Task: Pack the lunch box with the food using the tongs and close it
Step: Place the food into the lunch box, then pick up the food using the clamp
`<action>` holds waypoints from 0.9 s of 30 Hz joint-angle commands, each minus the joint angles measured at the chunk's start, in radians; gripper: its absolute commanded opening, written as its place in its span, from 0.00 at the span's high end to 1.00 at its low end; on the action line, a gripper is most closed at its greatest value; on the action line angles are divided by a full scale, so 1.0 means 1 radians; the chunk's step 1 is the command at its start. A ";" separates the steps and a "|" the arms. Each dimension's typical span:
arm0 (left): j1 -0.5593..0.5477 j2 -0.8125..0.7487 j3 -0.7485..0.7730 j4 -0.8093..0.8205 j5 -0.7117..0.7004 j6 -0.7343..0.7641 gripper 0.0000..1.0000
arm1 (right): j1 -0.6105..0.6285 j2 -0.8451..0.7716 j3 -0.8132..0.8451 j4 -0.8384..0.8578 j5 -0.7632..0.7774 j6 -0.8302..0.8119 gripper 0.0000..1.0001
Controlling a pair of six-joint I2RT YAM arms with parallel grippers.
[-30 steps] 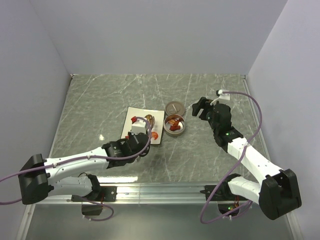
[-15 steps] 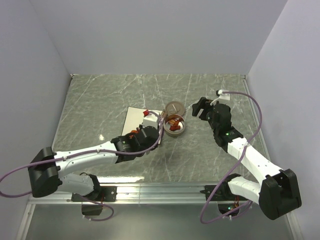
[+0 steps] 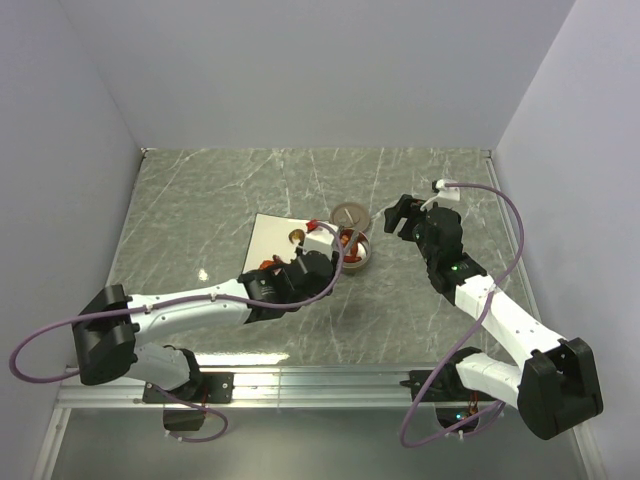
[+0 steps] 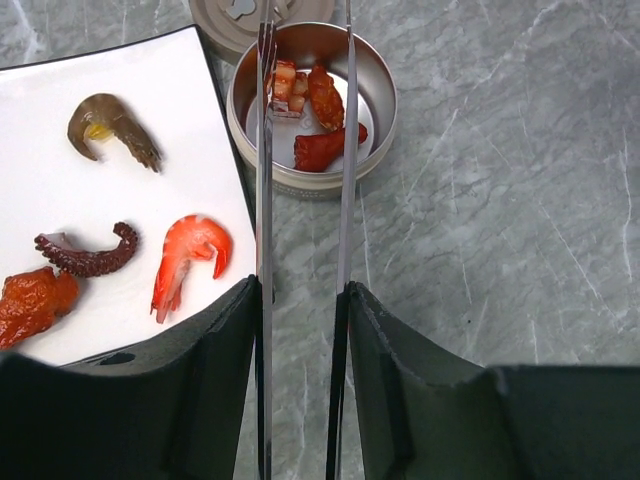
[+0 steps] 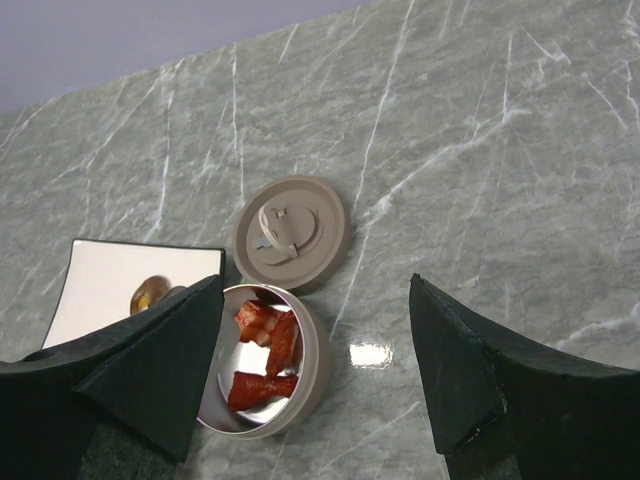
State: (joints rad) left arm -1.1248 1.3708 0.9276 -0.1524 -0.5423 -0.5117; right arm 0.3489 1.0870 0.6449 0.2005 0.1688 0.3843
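Grey-green veined marble table (image 3: 200, 200), plain pale walls (image 3: 300, 70) on three sides. The left gripper (image 4: 300, 295) is clamped on the tongs (image 4: 264, 200) — their tips over the lunch box (image 4: 310, 185), top centre of the wrist view, food (image 4: 325, 150) inside, white plate (image 4: 130, 70) alongside. The right gripper (image 5: 312, 290) stands wide apart; the lid (image 5: 291, 233) lies just above the tin in the frame.

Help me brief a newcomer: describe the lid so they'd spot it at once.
On the marble table, find the white plate; a round tin sits beside it. The lid lies just beyond the tin: a flat greyish-brown disc with a handle, unlike the shiny, deep tin.
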 commanded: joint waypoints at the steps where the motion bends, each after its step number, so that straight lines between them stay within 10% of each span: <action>1: -0.007 0.001 0.047 0.051 0.001 0.018 0.55 | -0.008 -0.001 0.006 0.020 0.015 -0.002 0.18; 27: -0.010 -0.414 -0.273 -0.317 -0.226 -0.352 0.57 | -0.010 0.017 0.013 0.024 -0.008 0.002 0.18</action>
State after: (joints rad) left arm -1.1301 0.9951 0.6662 -0.4454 -0.7086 -0.7906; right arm 0.3485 1.1023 0.6449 0.2005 0.1669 0.3847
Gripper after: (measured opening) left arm 0.433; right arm 0.817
